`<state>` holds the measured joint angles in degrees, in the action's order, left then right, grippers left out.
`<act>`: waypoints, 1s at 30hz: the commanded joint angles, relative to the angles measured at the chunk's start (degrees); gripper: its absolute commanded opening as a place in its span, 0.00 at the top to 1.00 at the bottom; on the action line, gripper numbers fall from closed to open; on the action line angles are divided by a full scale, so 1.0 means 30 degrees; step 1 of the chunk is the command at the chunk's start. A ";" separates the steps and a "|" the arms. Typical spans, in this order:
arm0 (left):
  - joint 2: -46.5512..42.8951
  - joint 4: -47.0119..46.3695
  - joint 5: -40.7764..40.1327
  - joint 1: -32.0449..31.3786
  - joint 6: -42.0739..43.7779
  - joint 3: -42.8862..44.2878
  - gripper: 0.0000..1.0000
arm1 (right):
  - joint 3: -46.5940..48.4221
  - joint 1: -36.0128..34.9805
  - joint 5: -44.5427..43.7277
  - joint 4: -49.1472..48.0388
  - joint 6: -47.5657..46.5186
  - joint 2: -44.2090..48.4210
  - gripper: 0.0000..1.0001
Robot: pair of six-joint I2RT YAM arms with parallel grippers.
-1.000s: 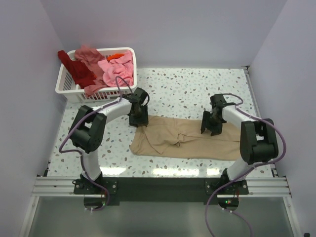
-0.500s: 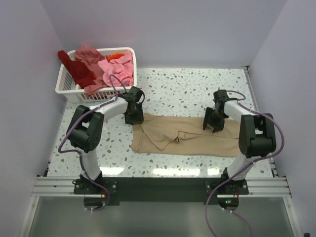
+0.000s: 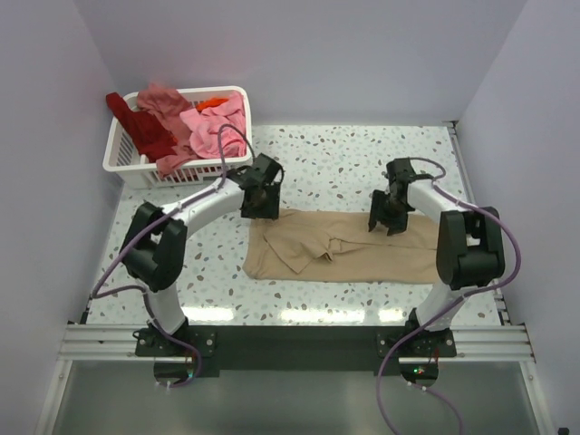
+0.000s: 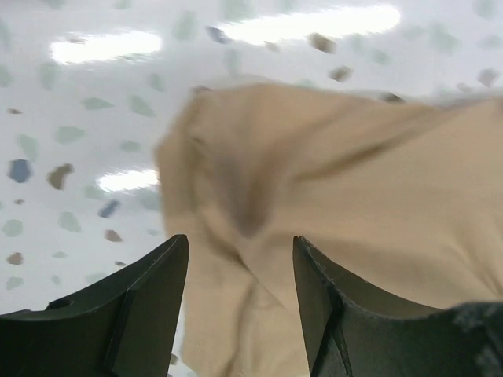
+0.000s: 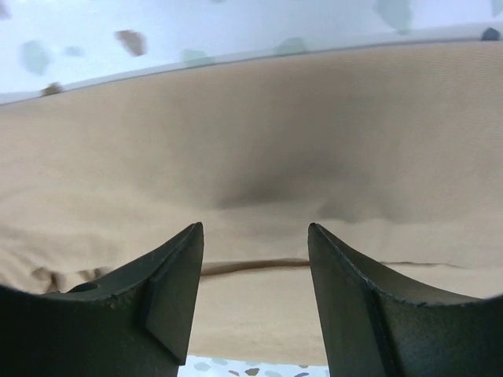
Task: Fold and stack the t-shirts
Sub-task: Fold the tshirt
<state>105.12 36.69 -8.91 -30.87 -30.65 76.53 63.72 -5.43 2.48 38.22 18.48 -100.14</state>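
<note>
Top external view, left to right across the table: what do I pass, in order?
white basket → left gripper → right gripper. The tan t-shirt stretches from one gripper to the other, so it has no single place in the order.

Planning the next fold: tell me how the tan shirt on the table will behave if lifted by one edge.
The tan shirt will likely be floppy: it lies flat with soft creases, so a lifted edge should sag. It looks thin, so probably light. On the glossy table it may slide or bunch when pushed.
</note>
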 commanded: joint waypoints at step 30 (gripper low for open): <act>0.0175 -0.1947 -0.1538 -0.9338 0.1167 -0.1635 0.51 | -0.2198 -0.3873 0.1663 0.0562 0.2248 0.4492 0.40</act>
<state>105.75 30.65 -7.29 -58.70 -25.96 68.77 57.74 -17.19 5.82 39.57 24.60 -89.41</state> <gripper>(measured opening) 0.501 0.597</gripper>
